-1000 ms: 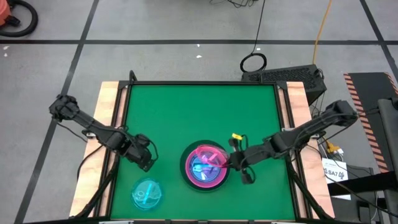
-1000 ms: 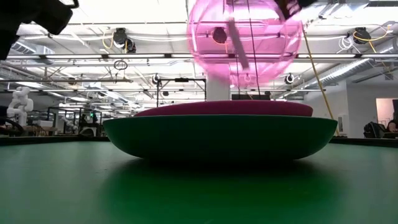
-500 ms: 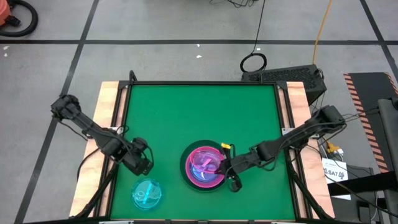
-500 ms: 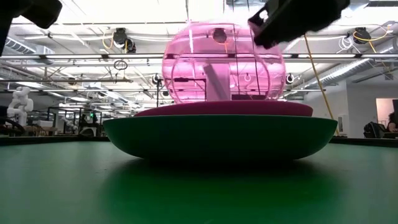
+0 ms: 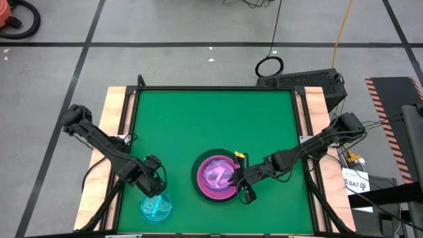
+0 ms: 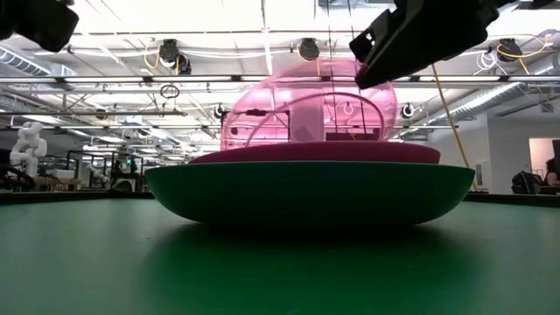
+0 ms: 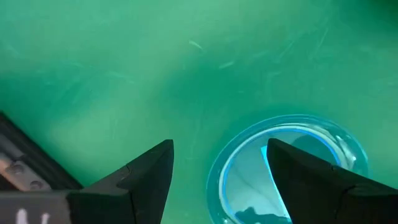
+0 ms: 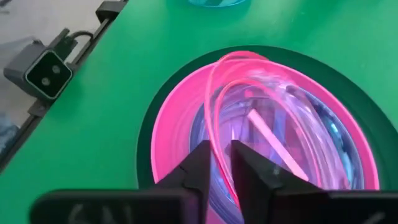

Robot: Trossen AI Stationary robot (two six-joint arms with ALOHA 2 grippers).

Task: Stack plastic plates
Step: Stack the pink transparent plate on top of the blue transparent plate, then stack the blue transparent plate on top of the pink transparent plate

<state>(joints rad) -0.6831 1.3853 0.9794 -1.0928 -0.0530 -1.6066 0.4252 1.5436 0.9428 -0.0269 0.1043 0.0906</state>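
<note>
Lowering the small pink plate (image 8: 261, 118) over the last second, my right gripper (image 8: 216, 163) has brought it from well above the stack down to where it leans tilted inside the stack, its rim between my opening fingers. The stack sits near the front of the tabletop (image 5: 211, 125): green plate (image 6: 306, 192) at the bottom, hot pink plate (image 6: 315, 154) on it, small clear ones nested inside. I judge this plate almost placed; it needs to tip flat as I let go. Meanwhile my left gripper (image 7: 214, 177) has swung toward the last cyan plate (image 5: 156, 207) at the front left and now hangs spread wide over its rim, so that one goes next.
</note>
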